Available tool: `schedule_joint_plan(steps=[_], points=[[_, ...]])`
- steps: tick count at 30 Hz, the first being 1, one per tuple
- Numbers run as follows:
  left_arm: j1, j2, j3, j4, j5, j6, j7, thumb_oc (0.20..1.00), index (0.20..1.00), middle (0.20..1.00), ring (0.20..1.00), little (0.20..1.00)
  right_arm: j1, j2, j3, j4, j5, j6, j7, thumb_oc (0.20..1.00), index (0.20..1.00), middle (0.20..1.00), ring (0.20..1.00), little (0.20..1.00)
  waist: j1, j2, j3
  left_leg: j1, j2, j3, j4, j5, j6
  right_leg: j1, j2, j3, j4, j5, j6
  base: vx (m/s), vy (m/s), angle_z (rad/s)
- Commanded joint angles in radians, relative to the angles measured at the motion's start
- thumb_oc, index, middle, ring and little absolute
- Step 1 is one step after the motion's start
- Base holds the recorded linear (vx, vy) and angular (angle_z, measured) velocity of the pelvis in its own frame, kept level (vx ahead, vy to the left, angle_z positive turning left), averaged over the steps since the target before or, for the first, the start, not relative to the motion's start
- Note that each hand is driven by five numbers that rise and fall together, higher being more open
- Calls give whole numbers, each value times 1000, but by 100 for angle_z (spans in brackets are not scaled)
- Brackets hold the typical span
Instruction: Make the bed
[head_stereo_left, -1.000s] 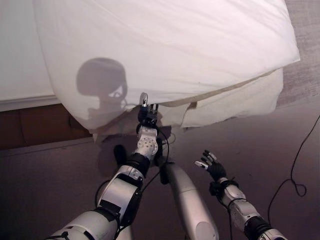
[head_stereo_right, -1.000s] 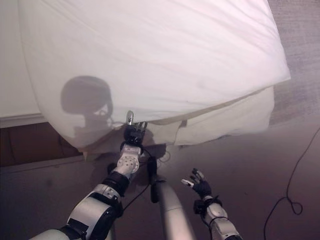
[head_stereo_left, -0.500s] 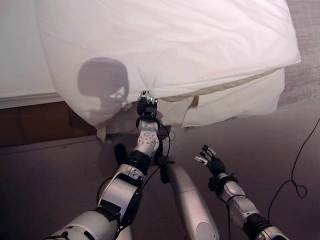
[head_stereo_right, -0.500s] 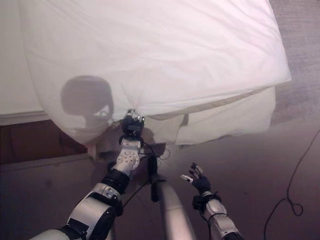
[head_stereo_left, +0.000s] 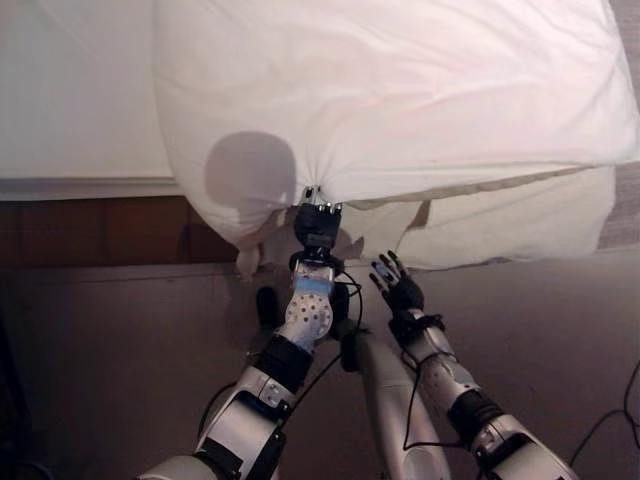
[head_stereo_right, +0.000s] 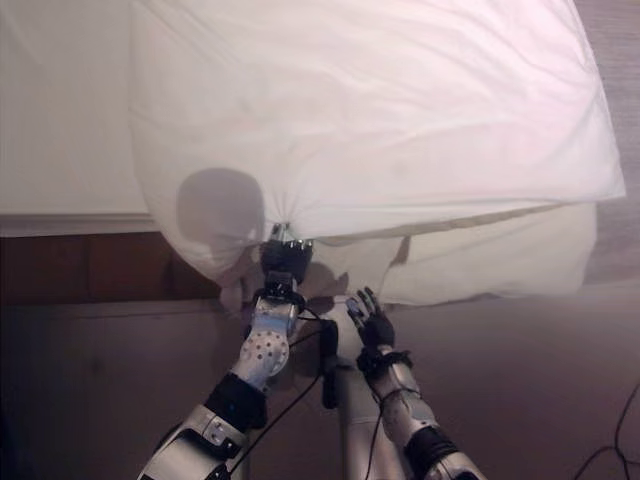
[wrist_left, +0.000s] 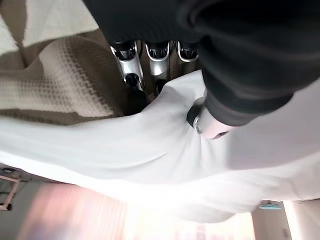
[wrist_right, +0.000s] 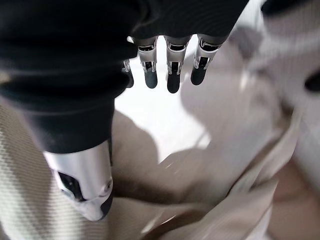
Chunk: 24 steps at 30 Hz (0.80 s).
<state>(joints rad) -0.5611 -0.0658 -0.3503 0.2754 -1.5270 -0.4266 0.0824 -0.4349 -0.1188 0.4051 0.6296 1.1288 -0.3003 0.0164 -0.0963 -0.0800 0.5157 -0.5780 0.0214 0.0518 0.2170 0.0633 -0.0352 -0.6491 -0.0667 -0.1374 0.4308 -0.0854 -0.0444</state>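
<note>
Across the far half of the scene: a large white fabric duvet (head_stereo_left: 400, 90) lies over the bed, its near edge hanging past the bed's side toward the floor.
Bed surface: a flat white sheet (head_stereo_left: 70, 90) shows at far left, beside the duvet.
Under layer: a cream waffle-textured blanket (head_stereo_left: 520, 220) hangs below the duvet's near edge at right, and shows beside the fingers in the left wrist view (wrist_left: 60, 80).
Bed frame: a dark brown wooden side panel (head_stereo_left: 90, 230) runs under the sheet at left.
Floor: brown floor (head_stereo_left: 120, 370) lies near, under both arms.
Left robot hand (head_stereo_left: 318, 222): raised to the duvet's near edge, fingers and thumb curled round a bunched fold of the white cloth; creases fan out from the grip.
Right robot hand (head_stereo_left: 398, 290): just right of the left one and nearer, below the hanging edge, fingers spread and fairly straight, holding nothing, apart from the cloth.
</note>
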Motion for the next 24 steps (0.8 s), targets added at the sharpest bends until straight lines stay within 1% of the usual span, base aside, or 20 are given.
schedule_joint_plan(steps=[1, 2, 3, 6, 9, 10, 11, 13, 14, 15, 16, 17, 18, 22, 24], points=[[-18, -6, -16, -176, 29, -53, -75, 200, 200, 200, 200, 200, 4, 31, -9, -82, 112, -62, 22, 1000, 1000, 1000, 1000, 1000, 36, 13, -9, 0, -29, -15, 34, -97, 5, 51, -28, 14, -157, 64, 153, 23, 0, 23], [-2, 11, -8, -239, 49, -74, -69, 200, 200, 200, 200, 200, -10, 45, -8, -87, 146, -69, 21, 1000, 1000, 1000, 1000, 1000, 53, 20, 2, 17, -37, -27, 25, -96, 5, 70, -35, 4, -160, 59, 152, 12, -7, 16], [-2, 11, -8, -239, 50, -74, -69, 200, 200, 200, 200, 200, -11, 46, -8, -87, 146, -69, 21, 1000, 1000, 1000, 1000, 1000, 52, 20, -1, 14, -37, -28, 23, -92, 6, 68, -35, 3, -163, 63, 152, 18, -18, 21], [24, 34, 17, -296, 79, -101, -52, 200, 200, 200, 200, 200, -33, 80, -13, -101, 238, -79, 40, 1000, 1000, 1000, 1000, 1000, 79, 30, 4, 27, -45, -44, 19, -96, 9, 85, -41, -12, -160, 52, 150, 25, 1, 22], [34, 54, 53, -334, 133, -143, -16, 200, 200, 200, 200, 200, -60, 106, -32, -123, 314, -110, 45, 1000, 1000, 1000, 1000, 1000, 101, 39, 4, 21, -52, -56, 23, -94, 9, 91, -51, -26, -158, 48, 149, 15, 4, 14], [34, 54, 53, -334, 134, -142, -16, 200, 200, 200, 200, 200, -60, 106, -32, -123, 315, -110, 45, 1000, 1000, 1000, 1000, 1000, 100, 39, 4, 21, -52, -56, 22, -93, 9, 91, -51, -27, -158, 49, 149, 19, -13, 15], [40, 66, 82, -353, 169, -167, 11, 200, 200, 200, 200, 200, -76, 116, -54, -141, 343, -136, 34, 1000, 1000, 1000, 1000, 1000, 112, 46, 4, 21, -55, -64, 25, -97, 8, 93, -57, -37, -151, 43, 151, 20, -6, 15], [49, 90, 141, -373, 243, -200, 68, 200, 200, 200, 200, 200, -93, 111, -99, -171, 353, -177, 12, 1000, 1000, 1000, 1000, 1000, 126, 56, 4, 18, -62, -75, 27, -98, 8, 101, -67, -54, -148, 36, 152, 32, 17, 23], [48, 90, 141, -374, 245, -200, 70, 200, 200, 200, 200, 200, -94, 111, -99, -172, 353, -177, 12, 1000, 1000, 1000, 1000, 1000, 125, 56, 4, 15, -63, -76, 26, -94, 8, 98, -67, -54, -149, 40, 151, 52, 38, 26], [55, 108, 184, -377, 303, -223, 119, 200, 200, 200, 200, 200, -97, 101, -130, -192, 342, -202, -10, 1000, 1000, 1000, 1000, 1000, 133, 60, 4, 19, -66, -80, 27, -100, 9, 105, -71, -62, -145, 30, 152, 11, 21, 21], [53, 108, 184, -378, 305, -222, 121, 200, 200, 200, 200, 200, -98, 101, -130, -193, 341, -202, -11, 1000, 1000, 1000, 1000, 1000, 132, 60, 4, 15, -66, -80, 26, -95, 9, 102, -71, -62, -147, 35, 151, 56, 48, 20], [62, 130, 232, -370, 361, -241, 172, 200, 200, 200, 200, 200, -100, 94, -162, -205, 332, -221, -30, 1000, 1000, 1000, 1000, 1000, 136, 62, 4, 19, -68, -83, 31, -104, 12, 108, -74, -64, -142, 25, 152, 9, 32, 13], [61, 130, 232, -371, 364, -240, 176, 200, 200, 200, 200, 200, -102, 94, -163, -205, 332, -222, -31, 1000, 1000, 1000, 1000, 1000, 135, 62, 4, 16, -68, -83, 30, -99, 13, 105, -75, -64, -143, 30, 152, 43, 49, 10], [80, 171, 329, -366, 446, -271, 257, 200, 200, 200, 200, 200, -106, 73, -241, -222, 333, -261, -65, 1000, 1000, 1000, 1000, 1000, 144, 68, 4, 14, -71, -79, 44, -113, 18, 109, -80, -62, -134, 19, 153, 16, 50, 2], [87, 190, 372, -356, 484, -282, 301, 200, 200, 200, 200, 200, -111, 64, -279, -230, 330, -281, -84, 1000, 1000, 1000, 1000, 1000, 148, 70, 3, 10, -72, -76, 49, -112, 21, 106, -80, -58, -134, 22, 153, 16, 53, 0]])
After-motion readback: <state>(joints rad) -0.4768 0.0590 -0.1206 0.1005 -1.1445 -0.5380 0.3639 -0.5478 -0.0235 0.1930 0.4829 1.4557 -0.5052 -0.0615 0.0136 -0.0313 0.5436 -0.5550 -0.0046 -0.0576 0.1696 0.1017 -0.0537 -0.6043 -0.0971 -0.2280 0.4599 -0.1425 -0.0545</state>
